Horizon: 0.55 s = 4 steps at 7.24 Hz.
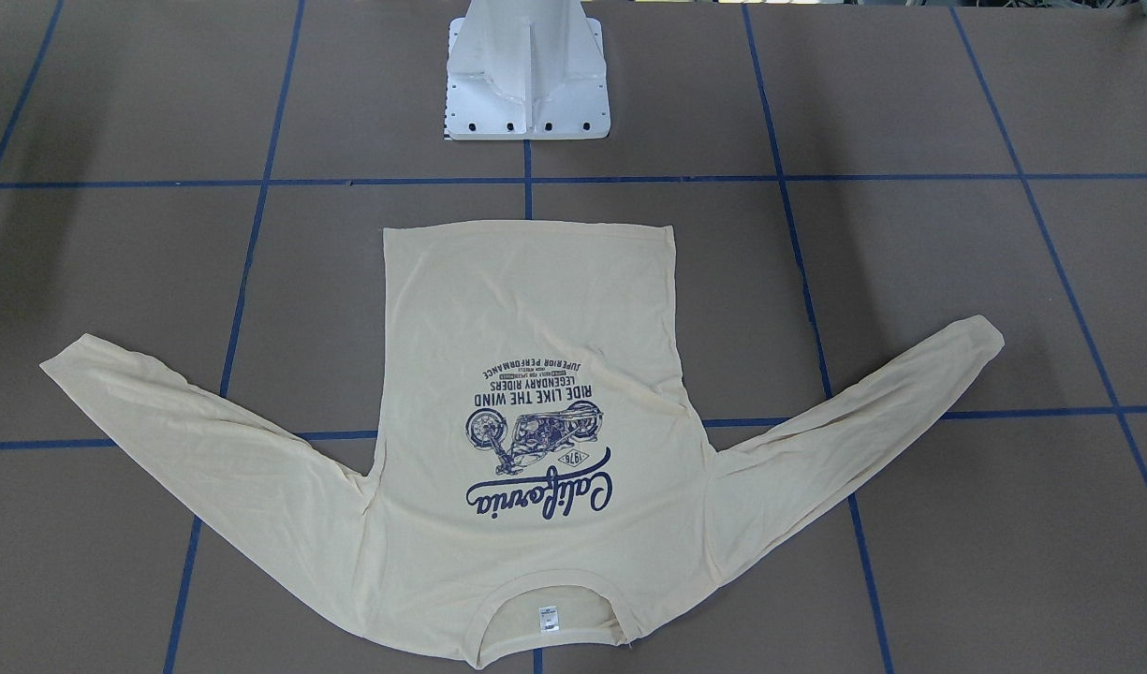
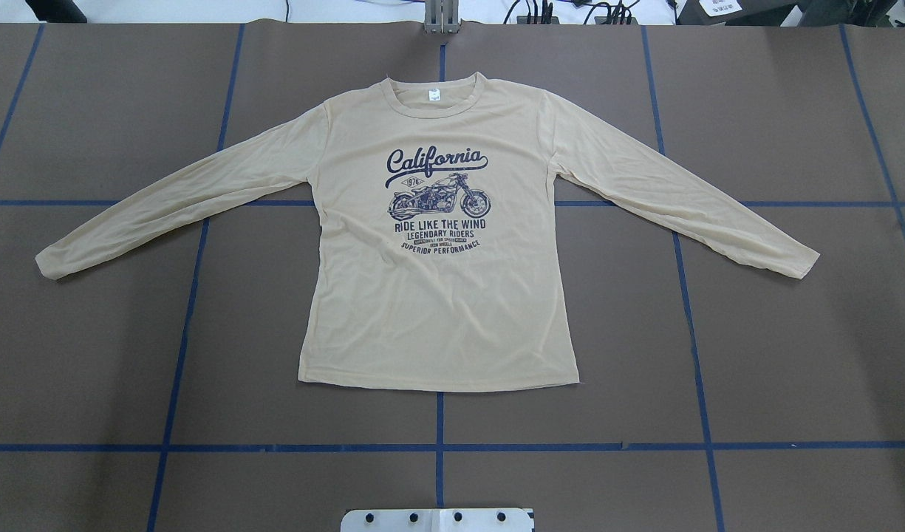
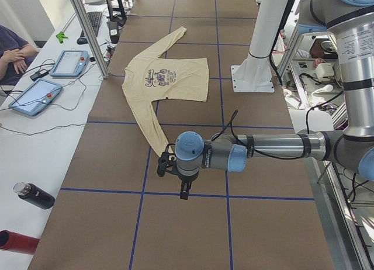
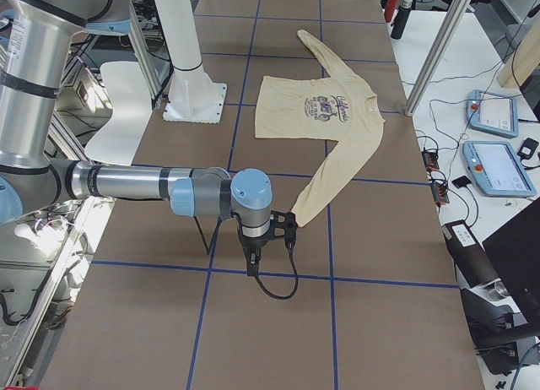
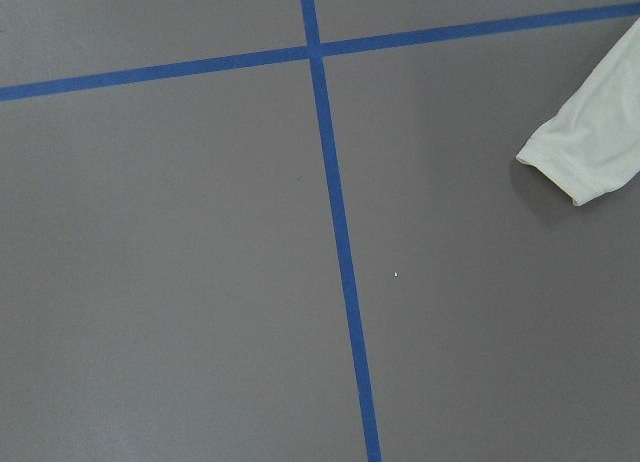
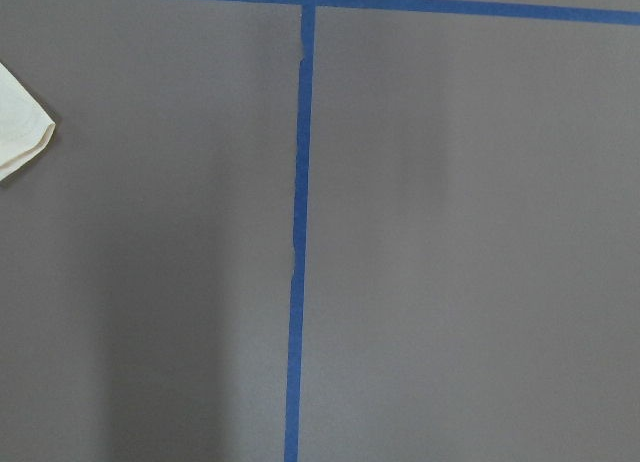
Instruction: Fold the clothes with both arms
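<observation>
Shirt (image 2: 437,295) flat, unfolded. My left hand (image 3: 183,187), right hand (image 4: 253,257) hover past cuffs (image 5: 585,152); apart or together, can't tell. Next: pinch cuffs inward.

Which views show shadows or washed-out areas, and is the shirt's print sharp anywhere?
Front-facing view: broad soft shadows darken the table at the view's left. Overhead view: even light, the print on the shirt reads sharp. Right wrist view: faint vertical shadow bands. Left wrist view: the sleeve cuff looks washed out.

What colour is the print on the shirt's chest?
The print is navy blue, clearest in the overhead exterior view.
</observation>
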Each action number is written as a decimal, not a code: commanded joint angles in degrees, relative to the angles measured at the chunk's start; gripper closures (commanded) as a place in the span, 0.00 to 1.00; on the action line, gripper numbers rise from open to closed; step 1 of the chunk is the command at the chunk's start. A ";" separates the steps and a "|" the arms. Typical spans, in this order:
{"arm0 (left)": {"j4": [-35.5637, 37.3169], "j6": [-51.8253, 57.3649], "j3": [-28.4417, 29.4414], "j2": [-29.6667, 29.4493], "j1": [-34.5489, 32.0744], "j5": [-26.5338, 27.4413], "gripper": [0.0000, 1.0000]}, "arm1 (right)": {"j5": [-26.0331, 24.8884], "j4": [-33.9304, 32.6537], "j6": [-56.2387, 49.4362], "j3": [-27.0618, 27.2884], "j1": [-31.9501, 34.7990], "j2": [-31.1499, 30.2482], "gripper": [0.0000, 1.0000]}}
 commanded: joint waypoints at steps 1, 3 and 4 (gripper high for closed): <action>-0.17 0.04 -0.57 -0.14 0.00 -0.04 0.00 | -0.09 0.39 0.09 0.35 0.00 0.17 0.00; -0.35 0.31 -3.11 -0.40 -0.09 -0.04 0.00 | 0.17 0.57 0.17 2.79 0.00 1.14 0.00; -0.70 -0.04 -4.08 -1.45 -0.09 -0.13 0.00 | 0.78 0.91 0.26 3.16 0.00 1.49 0.00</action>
